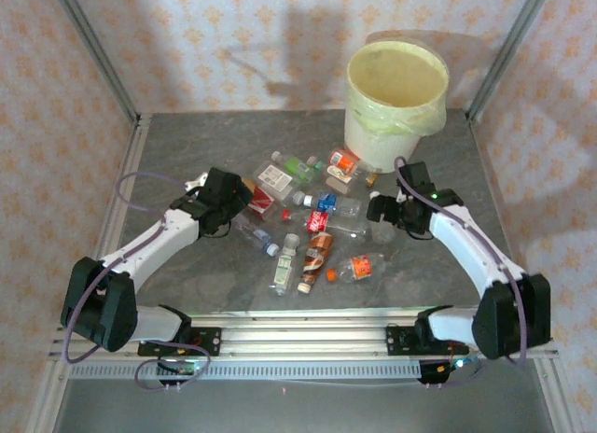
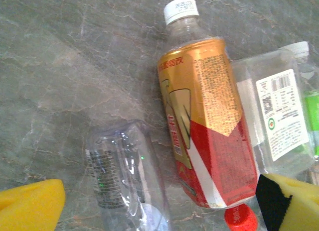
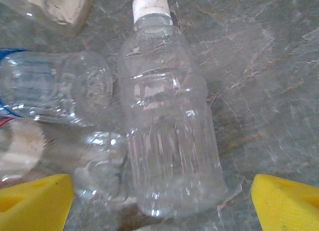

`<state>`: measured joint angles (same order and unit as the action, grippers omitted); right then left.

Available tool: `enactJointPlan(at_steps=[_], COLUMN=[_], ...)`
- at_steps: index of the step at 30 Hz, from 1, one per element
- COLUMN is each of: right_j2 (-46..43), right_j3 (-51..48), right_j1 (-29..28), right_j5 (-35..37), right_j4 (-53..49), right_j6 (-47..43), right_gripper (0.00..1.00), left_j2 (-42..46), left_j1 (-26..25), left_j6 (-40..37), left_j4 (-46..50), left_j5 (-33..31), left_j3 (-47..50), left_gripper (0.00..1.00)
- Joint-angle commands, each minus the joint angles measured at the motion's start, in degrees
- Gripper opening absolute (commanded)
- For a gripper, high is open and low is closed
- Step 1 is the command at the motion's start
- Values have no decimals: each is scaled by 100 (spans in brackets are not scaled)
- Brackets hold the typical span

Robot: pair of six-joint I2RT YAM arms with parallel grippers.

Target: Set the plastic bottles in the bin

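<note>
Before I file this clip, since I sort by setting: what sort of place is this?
Likely a robot test cell: patterned backdrop walls on metal frame posts, a grey marble-look tabletop, aluminium mounting rails at its near edge.

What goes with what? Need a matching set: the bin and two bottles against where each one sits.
Things:
1. bin
2. gold-and-red bottle
3. clear unlabelled bottle

Places:
A. lying between the open fingers of the right gripper
B. upright at the far right of the table
C. lying between the open fingers of the left gripper

Pairs: 1-B, 2-C, 3-A
</note>
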<state>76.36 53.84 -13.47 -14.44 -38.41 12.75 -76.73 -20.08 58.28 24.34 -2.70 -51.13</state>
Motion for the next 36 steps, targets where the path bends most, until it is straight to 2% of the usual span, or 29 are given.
enactJointPlan(at_steps=[1,4,7,9,13,18,21,27,36], right_j2=[429,727,1103,1326,1531,1727,1690,1286,762], right_j3=[148,160,242,300,218,62,-93,-458,-889], right_j1=[-15,-12,-11,-19,-24,-23,-23,-17,-15], right_j5=[118,395,195,94,539,612,966,1591,1993], right_j4=[437,702,830,844,964,1033,1089,1094,1548], right_j6=[-117,-68,-84,-55,154,297,471,653,961], right_gripper=[91,83,78,78,78,78,72,69,56], left_j2=[-29,-27,-50,-71,-97,-128,-145,-221,-304], left_j1=[56,56,56,56,56,56,56,59,56], left_j6=[-10,32,82,77,53,36,42,34,-2], left_j4=[106,133,91,101,132,159,160,188,210], left_j5=[28,33,57,81,95,86,77,92,139], left_j3=[-179,-154,-109,-125,-146,-154,-143,-187,-254], left_gripper=[100,100,100,100,100,100,100,100,100])
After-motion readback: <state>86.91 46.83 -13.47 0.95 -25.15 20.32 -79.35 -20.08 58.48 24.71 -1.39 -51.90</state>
